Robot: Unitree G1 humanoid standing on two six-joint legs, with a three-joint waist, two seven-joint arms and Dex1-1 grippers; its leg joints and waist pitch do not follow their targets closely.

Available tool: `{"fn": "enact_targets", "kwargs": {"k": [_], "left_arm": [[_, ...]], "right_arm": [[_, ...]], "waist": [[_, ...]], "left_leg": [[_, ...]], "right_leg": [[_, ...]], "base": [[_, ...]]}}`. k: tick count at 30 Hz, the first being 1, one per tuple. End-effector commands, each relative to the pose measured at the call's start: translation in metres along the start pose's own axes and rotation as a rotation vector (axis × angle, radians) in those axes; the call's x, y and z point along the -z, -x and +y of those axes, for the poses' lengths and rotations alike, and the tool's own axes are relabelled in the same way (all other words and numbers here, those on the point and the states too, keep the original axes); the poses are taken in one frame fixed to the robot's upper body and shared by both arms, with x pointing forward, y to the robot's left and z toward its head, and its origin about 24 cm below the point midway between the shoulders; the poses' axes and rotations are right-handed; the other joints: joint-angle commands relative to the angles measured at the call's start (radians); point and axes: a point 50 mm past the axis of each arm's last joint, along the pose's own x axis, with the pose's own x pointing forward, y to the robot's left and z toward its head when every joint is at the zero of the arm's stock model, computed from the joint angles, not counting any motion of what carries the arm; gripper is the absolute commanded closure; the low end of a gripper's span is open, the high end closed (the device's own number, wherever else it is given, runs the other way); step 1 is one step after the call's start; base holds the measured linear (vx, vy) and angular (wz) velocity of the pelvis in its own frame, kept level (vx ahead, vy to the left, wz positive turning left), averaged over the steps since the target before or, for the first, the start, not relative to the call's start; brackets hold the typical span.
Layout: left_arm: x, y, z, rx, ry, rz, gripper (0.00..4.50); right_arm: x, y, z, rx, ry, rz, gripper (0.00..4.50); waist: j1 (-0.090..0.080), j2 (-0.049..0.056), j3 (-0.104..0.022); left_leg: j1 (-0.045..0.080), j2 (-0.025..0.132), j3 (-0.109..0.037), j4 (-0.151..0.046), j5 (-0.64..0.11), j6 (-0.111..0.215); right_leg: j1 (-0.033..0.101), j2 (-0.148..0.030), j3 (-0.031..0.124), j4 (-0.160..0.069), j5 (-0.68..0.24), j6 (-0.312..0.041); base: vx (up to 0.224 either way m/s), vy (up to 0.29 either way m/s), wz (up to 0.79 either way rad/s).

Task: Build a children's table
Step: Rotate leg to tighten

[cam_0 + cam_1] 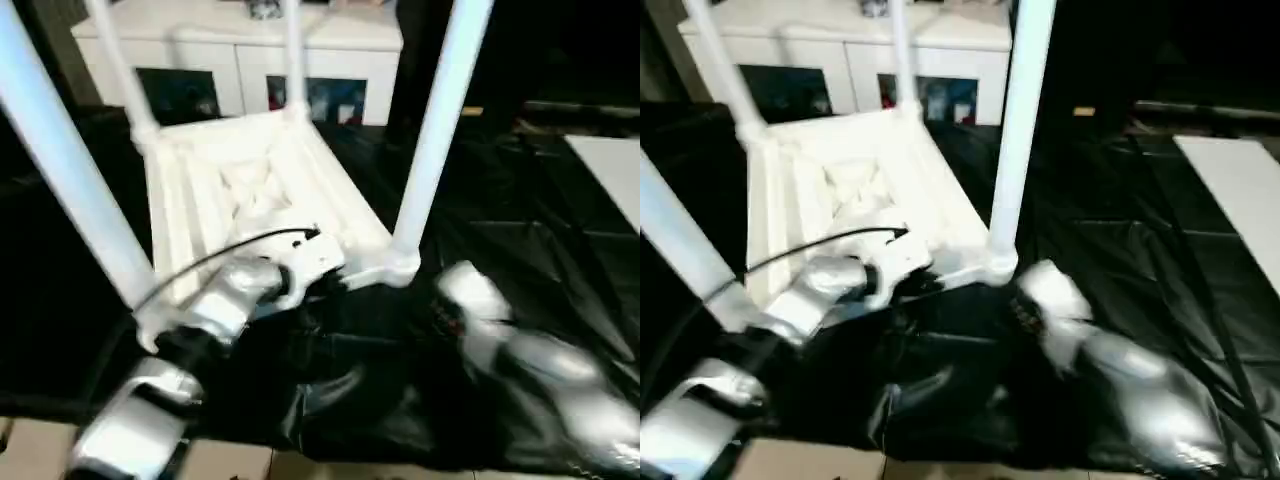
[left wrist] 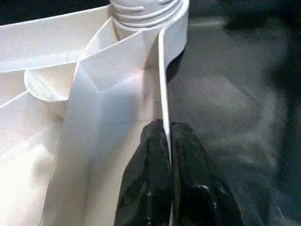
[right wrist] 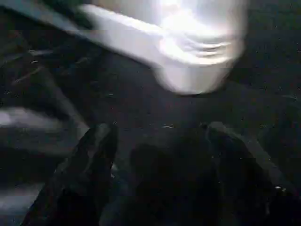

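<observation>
The children's table (image 1: 250, 190) lies upside down on a black sheet, its ribbed underside facing up. Its white legs stand in the corner sockets, two at the far corners, one at the near right (image 1: 440, 120) and one at the near left (image 1: 60, 160). My left gripper (image 2: 167, 127) is shut on the thin rim (image 2: 162, 70) of the table top's near edge, one finger on each side, close to the near right socket (image 2: 146, 14). My right gripper (image 3: 160, 128) is open just short of that corner socket (image 3: 197, 70), with nothing between its fingers. The right forearm (image 1: 480, 310) reaches in from the right.
A white cabinet (image 1: 240, 50) with glass doors stands behind the table. The black sheet (image 1: 520, 230) covers the floor around it. A flat white panel (image 1: 615, 170) lies at the right edge. Pale floor (image 1: 230, 462) shows at the near edge.
</observation>
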Motion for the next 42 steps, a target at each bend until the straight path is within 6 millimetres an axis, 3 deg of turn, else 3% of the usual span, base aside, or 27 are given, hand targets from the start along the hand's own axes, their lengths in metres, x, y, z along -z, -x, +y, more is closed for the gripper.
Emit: {"fn": "enact_targets", "kwargs": {"k": [1,2,4,6,7,11,13,14,17,19,21,22,23,27,28,29,30,31,32,33,35,36,37,39,42], "left_arm": [[-0.006,-0.007,-0.016,0.16,-0.083,-0.025,4.5],[-0.009,-0.006,-0.02,0.209,-0.09,-0.051,4.5],[-0.011,-0.006,-0.022,0.24,-0.111,-0.061,4.5],[-0.011,-0.006,-0.023,0.259,-0.131,-0.061,4.5],[-0.013,-0.006,-0.025,0.286,-0.144,-0.08,4.5],[-0.016,-0.005,-0.024,0.289,-0.167,-0.099,4.5],[-0.015,-0.004,-0.024,0.289,-0.176,-0.097,4.5],[-0.012,0.0,-0.021,0.256,-0.22,-0.097,4.5],[-0.011,0.006,-0.017,0.198,-0.253,-0.123,4.5],[-0.014,0.015,-0.014,0.162,-0.231,-0.178,4.06],[-0.02,0.025,-0.012,0.116,-0.208,-0.263,3.94],[-0.023,0.032,-0.012,0.082,-0.199,-0.312,3.9],[-0.024,0.035,-0.012,0.065,-0.196,-0.335,3.68],[-0.035,0.058,-0.014,-0.07,-0.135,-0.488,3.46],[-0.038,0.065,-0.016,-0.11,-0.113,-0.526,3.46],[-0.04,0.074,-0.018,-0.173,-0.072,-0.575,3.35],[-0.041,0.076,-0.018,-0.188,-0.061,-0.586,3.22],[-0.041,0.079,-0.019,-0.206,-0.048,-0.599,3.15],[-0.039,0.089,-0.026,-0.334,0.009,-0.646,3.07],[-0.036,0.096,-0.03,-0.413,0.044,-0.664,2.99],[-0.026,0.108,-0.038,-0.553,0.119,-0.675,2.99],[-0.015,0.119,-0.048,-0.678,0.197,-0.673,2.75],[-0.013,0.122,-0.051,-0.706,0.212,-0.669,2.66],[-0.007,0.128,-0.059,-0.774,0.246,-0.66,2.58],[0.005,0.137,-0.081,-0.859,0.299,-0.628,2.25]], "right_arm": [[-0.003,0.01,-0.012,0.043,0.004,-0.03,1.25],[0.0,0.017,-0.019,0.087,0.006,-0.017,1.25],[0.003,0.021,-0.024,0.11,0.005,-0.001,1.25],[0.004,0.021,-0.024,0.117,0.003,0.002,1.25],[0.006,0.018,-0.022,0.114,0.003,0.001,1.25],[0.006,0.01,-0.014,0.098,0.005,-0.011,1.25],[0.005,0.007,-0.011,0.092,0.009,-0.019,1.25],[0.002,0.0,-0.005,0.078,0.009,-0.04,1.25],[-0.001,-0.007,0.0,0.088,0.008,-0.067,1.25],[-0.004,-0.012,0.002,0.13,0.014,-0.104,1.19],[-0.008,-0.015,0.004,0.192,-0.002,-0.151,1.19],[-0.009,-0.016,0.004,0.24,-0.021,-0.173,1.19],[-0.009,-0.017,0.004,0.264,-0.03,-0.183,1.19],[-0.013,-0.013,0.008,0.371,-0.091,-0.266,1.19],[-0.014,-0.012,0.01,0.387,-0.106,-0.291,1.19],[-0.016,-0.009,0.015,0.392,-0.122,-0.318,1.19],[-0.016,-0.009,0.016,0.392,-0.126,-0.324,1.19],[-0.016,-0.008,0.018,0.392,-0.131,-0.332,1.19],[-0.017,-0.004,0.026,0.4,-0.146,-0.362,1.19],[-0.018,-0.002,0.032,0.402,-0.154,-0.379,1.19],[-0.02,0.002,0.043,0.405,-0.161,-0.4,1.19],[-0.023,0.004,0.056,0.396,-0.176,-0.418,1.19],[-0.024,0.005,0.059,0.395,-0.179,-0.422,1.19],[-0.026,0.006,0.065,0.381,-0.193,-0.431,1.19],[-0.027,0.007,0.076,0.336,-0.189,-0.425,1.19]], "waist": [[0.006,-0.007,-0.054],[0.007,-0.007,-0.055],[0.017,-0.004,-0.057],[0.025,-0.004,-0.055],[0.029,0.001,-0.055],[0.038,-0.001,-0.055],[0.038,0.0,-0.054],[0.038,-0.005,-0.053],[0.035,-0.002,-0.054],[0.035,-0.011,-0.054],[0.029,-0.009,-0.053],[0.027,-0.015,-0.054],[0.026,-0.012,-0.055],[0.017,-0.002,-0.049],[0.014,-0.005,-0.048],[0.018,0.014,-0.048],[0.014,0.004,-0.046],[0.014,0.011,-0.045],[0.015,0.021,-0.044],[0.013,0.018,-0.046],[0.013,0.015,-0.039],[0.013,0.026,-0.04],[0.011,0.021,-0.036],[0.011,0.024,-0.035],[0.008,0.023,-0.03]], "left_leg": [[0.001,0.012,0.004,-0.071,-0.265,0.082],[0.0,0.012,0.005,-0.07,-0.25,0.081],[0.013,0.016,0.011,-0.065,-0.232,0.087],[0.012,0.016,0.013,-0.064,-0.227,0.094],[0.009,0.016,0.012,-0.065,-0.224,0.093],[0.008,0.014,0.011,-0.065,-0.232,0.086],[0.008,0.015,0.01,-0.068,-0.24,0.075],[0.007,0.015,0.01,-0.068,-0.242,0.074],[0.007,0.014,0.009,-0.069,-0.248,0.064],[0.005,0.014,0.009,-0.07,-0.241,0.064],[0.001,0.015,0.007,-0.072,-0.234,0.055],[0.004,0.017,0.009,-0.072,-0.24,0.054],[0.002,0.018,0.007,-0.072,-0.231,0.051],[0.002,0.02,0.008,-0.078,-0.265,0.042],[0.004,0.018,0.011,-0.077,-0.281,0.044],[0.006,0.017,0.008,-0.078,-0.288,0.04],[0.003,0.018,0.009,-0.079,-0.293,0.04],[0.004,0.017,0.009,-0.081,-0.311,0.037],[0.005,0.014,0.007,-0.081,-0.323,0.032],[0.001,0.023,0.005,-0.082,-0.324,0.028],[-0.002,0.016,0.008,-0.085,-0.348,0.038],[0.001,0.018,0.005,-0.085,-0.37,0.023],[-0.005,0.017,0.003,-0.088,-0.375,0.023],[0.004,0.011,0.002,-0.089,-0.425,0.016],[0.003,0.012,-0.005,-0.094,-0.451,0.009]], "right_leg": [[0.047,-0.034,0.023,-0.069,-0.254,-0.203],[0.049,-0.033,0.023,-0.064,-0.222,-0.22],[0.044,-0.03,0.025,-0.058,-0.153,-0.256],[0.046,-0.028,0.025,-0.054,-0.123,-0.268],[0.049,-0.03,0.024,-0.054,-0.123,-0.264],[0.051,-0.034,0.024,-0.054,-0.159,-0.248],[0.051,-0.034,0.024,-0.055,-0.187,-0.235],[0.052,-0.034,0.023,-0.056,-0.194,-0.231],[0.05,-0.034,0.023,-0.057,-0.21,-0.212],[0.05,-0.035,0.024,-0.055,-0.218,-0.208],[0.049,-0.038,0.023,-0.051,-0.229,-0.209],[0.046,-0.038,0.024,-0.051,-0.23,-0.215],[0.048,-0.04,0.024,-0.046,-0.213,-0.221],[0.045,-0.035,0.026,-0.045,-0.222,-0.214],[0.041,-0.03,0.025,-0.05,-0.243,-0.207],[0.04,-0.031,0.026,-0.049,-0.244,-0.207],[0.041,-0.027,0.026,-0.052,-0.229,-0.205],[0.04,-0.024,0.025,-0.054,-0.242,-0.2],[0.039,-0.023,0.023,-0.055,-0.259,-0.194],[0.045,-0.027,0.025,-0.052,-0.223,-0.194],[0.04,-0.021,0.023,-0.064,-0.289,-0.165],[0.038,-0.023,0.025,-0.068,-0.341,-0.139],[0.038,-0.022,0.024,-0.071,-0.355,-0.128],[0.028,-0.018,0.022,-0.082,-0.454,-0.088],[0.023,-0.017,0.023,-0.091,-0.492,-0.055]], "base": [[0.0,0.0,0.0],[0.0,0.0,0.0],[0.0,0.0,0.0],[0.0,0.0,0.0],[0.0,0.0,0.0],[0.0,0.0,0.0],[0.0,0.0,0.0],[0.0,0.0,0.0],[0.0,0.0,0.0],[0.0,0.0,0.0],[0.0,0.0,0.0],[0.0,0.0,0.0],[0.0,0.0,0.0],[0.0,0.0,0.0],[0.0,0.0,0.0],[0.0,0.0,0.0],[0.0,0.0,0.0],[0.0,0.0,0.0],[0.0,0.0,0.0],[0.0,0.0,0.0],[0.0,0.0,0.0],[0.0,0.0,0.0],[0.0,0.0,0.0],[0.0,0.0,0.0],[0.0,0.0,0.0]]}}
